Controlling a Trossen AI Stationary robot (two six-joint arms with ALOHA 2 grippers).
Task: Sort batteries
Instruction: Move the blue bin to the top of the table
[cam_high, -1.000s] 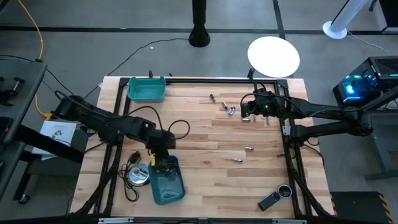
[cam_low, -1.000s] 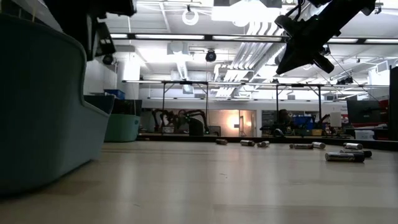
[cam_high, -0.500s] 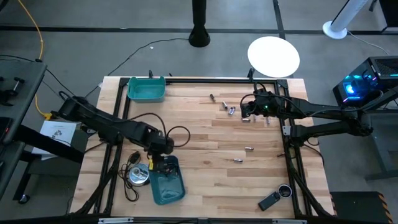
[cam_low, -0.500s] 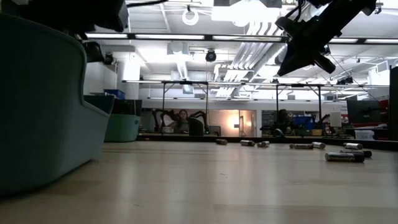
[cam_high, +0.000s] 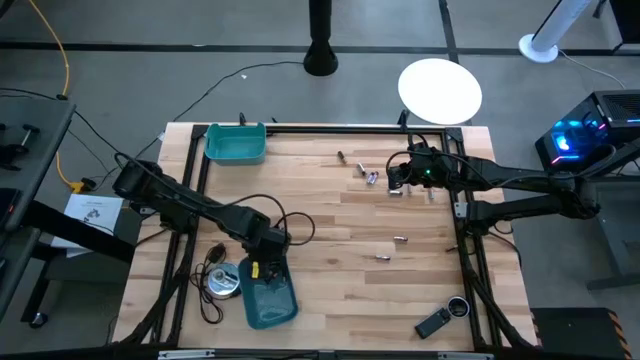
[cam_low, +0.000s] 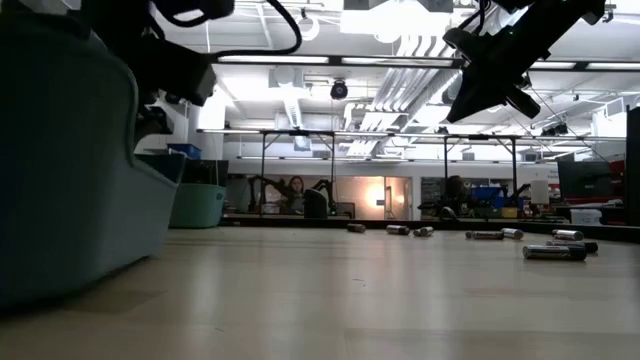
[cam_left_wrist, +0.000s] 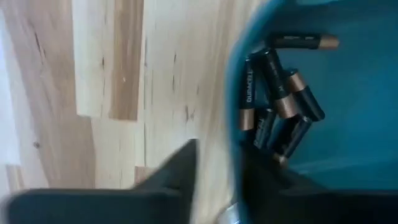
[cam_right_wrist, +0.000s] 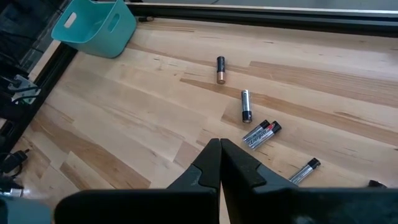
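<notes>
Your table is pale wood planks in a black frame; behind it the low view shows a big hall with ceiling lights and a seated person far off. Your left claw hangs at the near teal bin; its fingers sit close, one either side of the bin wall, holding nothing you can see, with dark copper-ended batteries piled inside. Your right claw hovers pressed together over loose batteries at the far side. Another teal bin sits at the far-left corner
</notes>
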